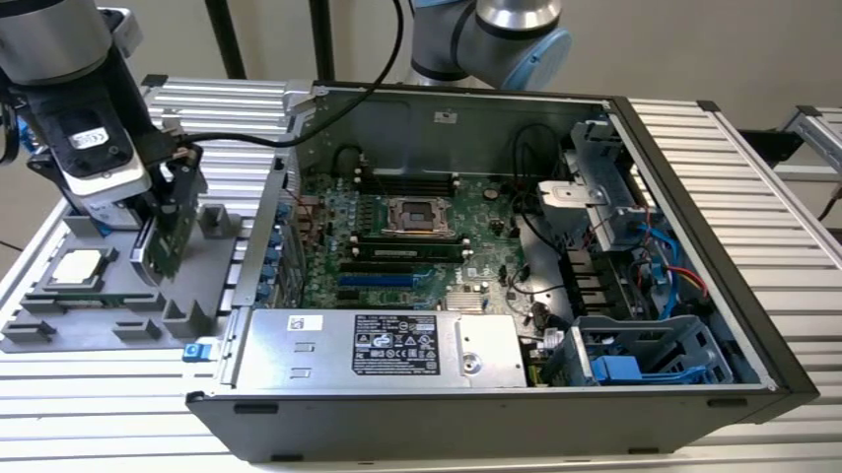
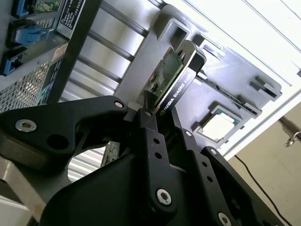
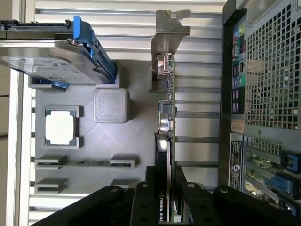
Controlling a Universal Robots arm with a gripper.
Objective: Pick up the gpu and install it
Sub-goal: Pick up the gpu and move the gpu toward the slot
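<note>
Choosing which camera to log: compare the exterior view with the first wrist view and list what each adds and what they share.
Exterior view: the open case's motherboard and power supply. First wrist view: a silver end bracket and the case's perforated rear panel. Shared: the tool shut on the gpu, the CPU chip in the grey tray.

Matt black tool [image 2: 157, 115]; gpu [image 2: 175, 70] with bare metal bracket [image 3: 169, 28]; table [image 1: 736, 187] ribbed metal; tray [image 3: 136, 132] matt grey plastic.
</note>
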